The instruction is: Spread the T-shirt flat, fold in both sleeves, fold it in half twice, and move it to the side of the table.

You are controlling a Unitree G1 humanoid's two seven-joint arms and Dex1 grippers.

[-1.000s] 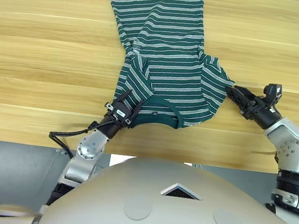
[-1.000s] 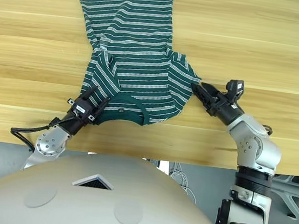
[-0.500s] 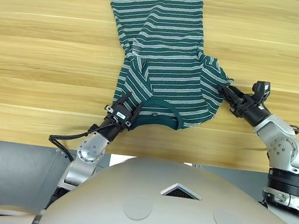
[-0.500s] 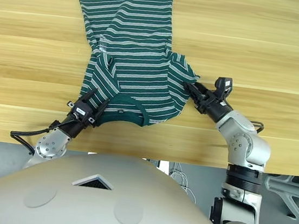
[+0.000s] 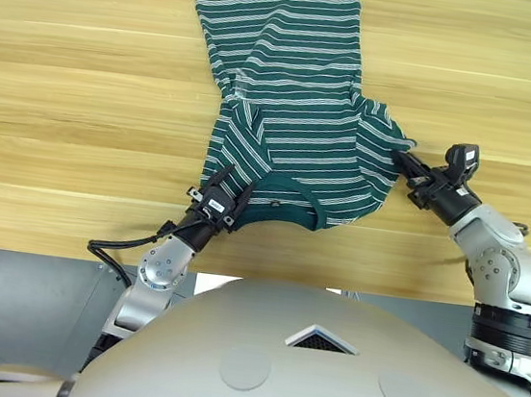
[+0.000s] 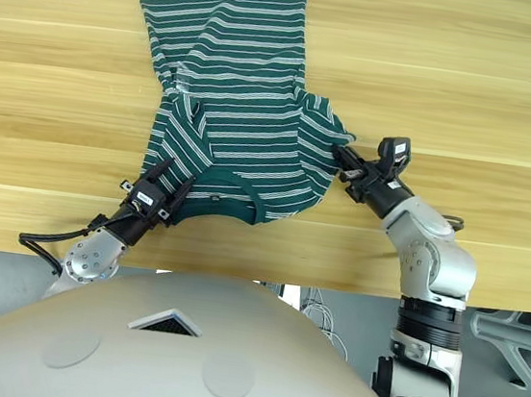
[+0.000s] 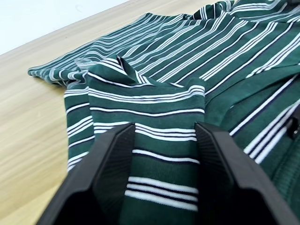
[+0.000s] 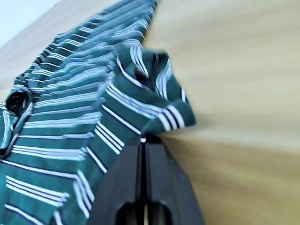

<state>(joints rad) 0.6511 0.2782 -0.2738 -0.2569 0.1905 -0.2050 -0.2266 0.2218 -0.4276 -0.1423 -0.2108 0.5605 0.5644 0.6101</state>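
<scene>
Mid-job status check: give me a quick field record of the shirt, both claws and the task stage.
T-shirt: green striped, rumpled, collar toward the robot
Left claw: open, fingers astride a fabric fold beside the collar
Right claw: shut, apparently pinching the sleeve hem on the robot's right
Table: wooden
Stage: folding in sleeves; shirt largely flat, left sleeve folded in, right not yet

Left arm (image 5: 162, 265) and right arm (image 5: 502, 264): silver-grey with chunky round joints and black two-finger ends. Left gripper (image 5: 236, 177) wears a small white label (image 5: 214, 206) (too tiny to read), and a black cable (image 5: 113, 244) trails off that arm. Right wrist carries a black block (image 5: 462, 157), probably a camera.
</scene>
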